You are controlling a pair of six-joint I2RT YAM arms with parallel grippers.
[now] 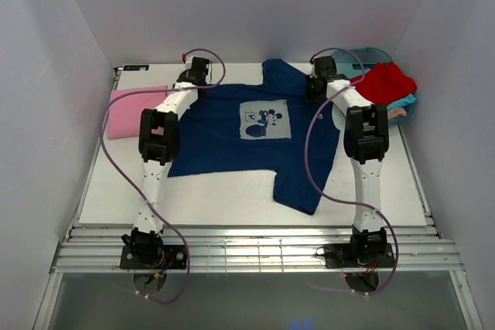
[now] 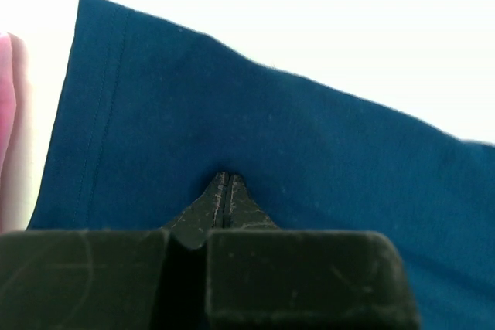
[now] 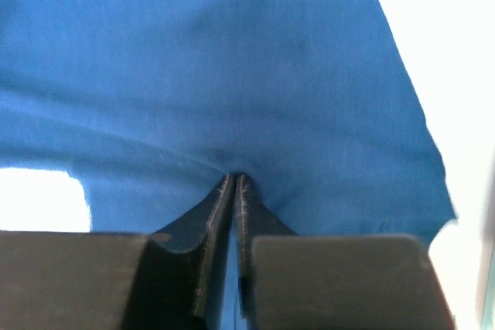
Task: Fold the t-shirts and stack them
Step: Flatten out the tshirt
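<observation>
A navy t-shirt [image 1: 224, 141] with a pale square cartoon print [image 1: 265, 120] lies spread flat on the white table [image 1: 232, 202]. My left gripper [image 1: 198, 86] is at the shirt's far bottom hem corner and my right gripper [image 1: 317, 90] at its far right shoulder. In the left wrist view the left gripper [image 2: 224, 177] is shut, its tips pinching a pucker of navy cloth [image 2: 271, 113] near the bottom hem. In the right wrist view the right gripper [image 3: 234, 177] is shut on the cloth [image 3: 232, 59], with blue fabric showing between the fingers.
A folded pink t-shirt [image 1: 131, 110] lies at the table's left edge, beside the left gripper. At the back right, a teal tub [image 1: 363, 56] holds a red tee [image 1: 387, 83] and a teal one [image 1: 407, 101]. White walls close in on three sides.
</observation>
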